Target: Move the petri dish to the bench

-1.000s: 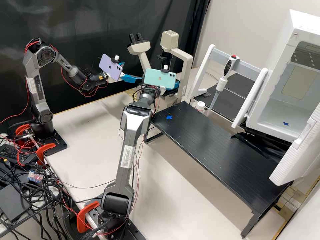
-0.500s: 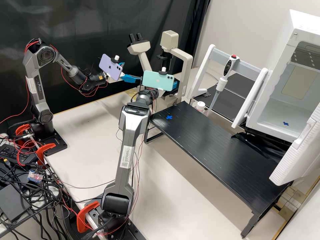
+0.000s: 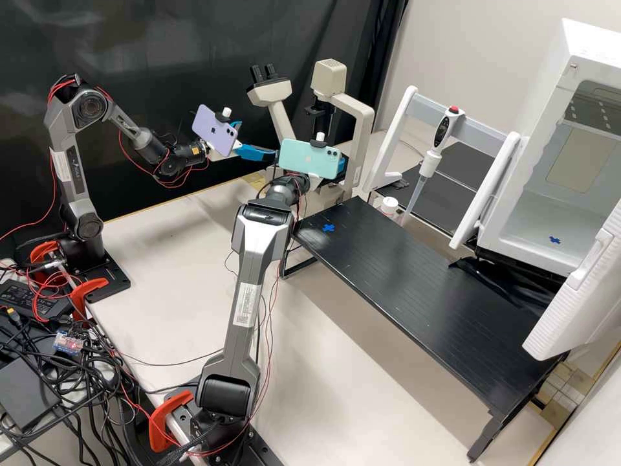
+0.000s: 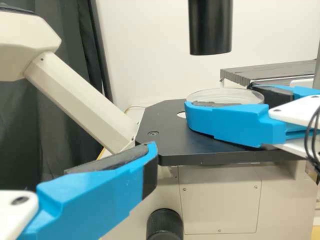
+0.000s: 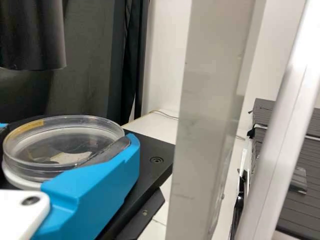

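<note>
Clear round petri dish [image 5: 65, 122] held between the pads of the right claw [image 3: 341, 166], fingers parted about dish-wide, over the flat black microscope stage [image 4: 167, 120]; can't tell if it's lifted. Black cylinder [image 4: 210, 27] above, gap between. Tall beige upright [image 5: 210, 125] beside the dish end, stage edge near. Left claw [image 3: 257, 137] spread wide, holding nothing, one finger near stage edge. Black raised counter [image 3: 414, 285] nearby. High view: mint phone [image 3: 309, 158] hides most of right claw. Left wrist view: near blue finger [image 4: 225, 122] covers dish's lower side.
</note>
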Robot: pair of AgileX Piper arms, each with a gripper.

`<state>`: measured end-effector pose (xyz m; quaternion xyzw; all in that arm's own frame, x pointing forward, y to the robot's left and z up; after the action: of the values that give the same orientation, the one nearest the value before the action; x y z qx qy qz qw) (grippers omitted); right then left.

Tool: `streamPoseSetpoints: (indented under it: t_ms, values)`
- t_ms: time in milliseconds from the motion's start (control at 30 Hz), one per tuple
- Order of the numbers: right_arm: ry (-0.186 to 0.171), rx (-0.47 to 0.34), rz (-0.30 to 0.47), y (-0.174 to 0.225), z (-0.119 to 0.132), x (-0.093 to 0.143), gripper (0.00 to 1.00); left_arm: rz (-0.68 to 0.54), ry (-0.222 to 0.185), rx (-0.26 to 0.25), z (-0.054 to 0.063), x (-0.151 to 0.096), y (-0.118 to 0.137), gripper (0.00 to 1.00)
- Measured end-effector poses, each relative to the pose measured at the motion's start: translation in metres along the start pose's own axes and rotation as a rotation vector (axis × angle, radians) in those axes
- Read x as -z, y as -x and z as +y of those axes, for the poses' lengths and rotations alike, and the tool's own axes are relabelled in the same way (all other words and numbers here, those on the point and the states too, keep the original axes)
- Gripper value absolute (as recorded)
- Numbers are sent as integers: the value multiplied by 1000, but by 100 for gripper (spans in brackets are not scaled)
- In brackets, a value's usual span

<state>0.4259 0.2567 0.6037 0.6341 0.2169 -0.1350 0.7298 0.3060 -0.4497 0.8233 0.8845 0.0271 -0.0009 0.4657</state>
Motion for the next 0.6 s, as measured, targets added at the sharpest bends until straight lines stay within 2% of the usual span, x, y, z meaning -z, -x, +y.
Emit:
streamPoseSetpoints:
  t_ms: [133,167,267,300,333,467,567,600]
  values:
    - [-6,-31,17,8,0,-4,0,0,0,0,0,0,0,100]
    - [-17,-36,18,9,0,-5,0,0,0,0,0,0,0,100]
    - [-10,-48,50,18,-2,-8,0,0,0,0,0,0,0,100]
    - [-20,-51,61,22,-3,-10,0,0,0,0,0,0,0,100]
    - [-8,-49,73,25,-4,-10,0,0,0,0,0,0,0,100]
    - [-11,-38,126,48,-8,-13,0,0,0,0,0,0,0,100]
    - [3,-35,172,67,-13,-10,0,0,0,0,0,0,0,100]
    - [17,-35,190,76,-16,-11,0,0,0,0,0,0,0,100]
